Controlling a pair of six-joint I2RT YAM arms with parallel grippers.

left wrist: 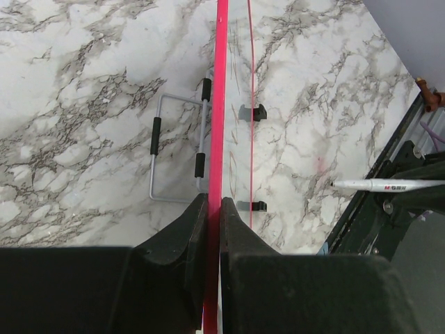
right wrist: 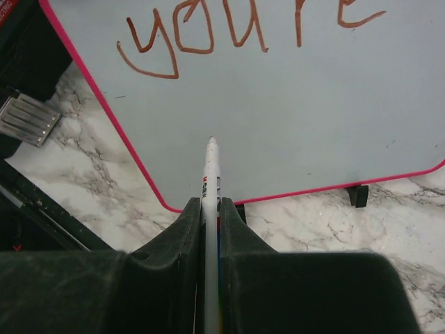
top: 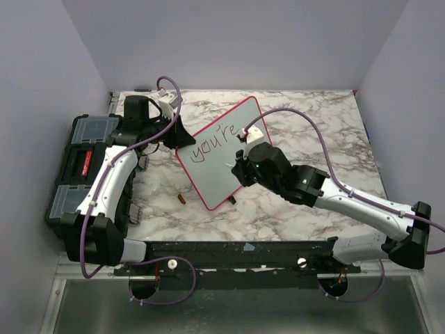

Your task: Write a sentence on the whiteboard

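The whiteboard (top: 222, 149), red-framed with "you're" written on it in brown-red, stands tilted in the middle of the marble table. My left gripper (top: 179, 142) is shut on the frame at the board's left corner. In the left wrist view the red edge (left wrist: 221, 104) runs straight up from between the jaws of that gripper (left wrist: 214, 202). My right gripper (right wrist: 211, 205) is shut on a white marker (right wrist: 211, 174). The marker's tip points at the bare board (right wrist: 278, 118) below the writing. Whether the tip touches the board I cannot tell. In the top view the right gripper (top: 240, 167) hangs over the board's lower right part.
A black toolbox (top: 83, 163) sits at the table's left edge beside the left arm. A small brown-orange cap (top: 181, 199) lies on the marble near the board's lower corner. Behind the board there is a wire stand (left wrist: 177, 149) with black sleeves. Black clips (left wrist: 252, 111) show beside the board's edge.
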